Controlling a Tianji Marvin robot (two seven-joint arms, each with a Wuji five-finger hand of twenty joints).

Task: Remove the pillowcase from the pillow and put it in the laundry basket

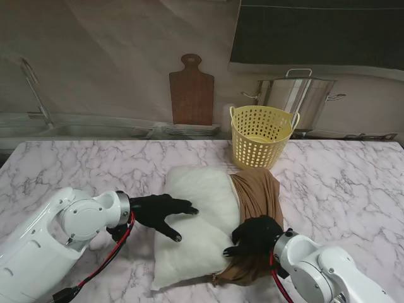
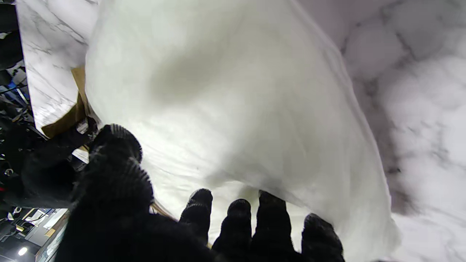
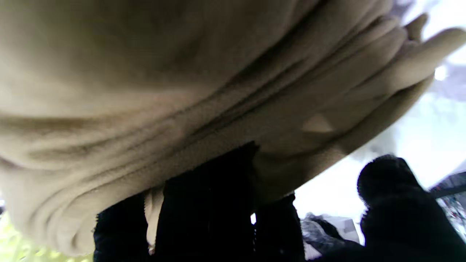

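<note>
- Nearest, right hand has its fingers curled into the bunched brown pillowcase, gripping it.
- Left hand lies flat, fingers spread, pressing the white pillow.
- Farther off stands the yellow laundry basket, just beyond the pillowcase.

White rounded arms, black-gloved fingers, red and black cables at wrists
</note>
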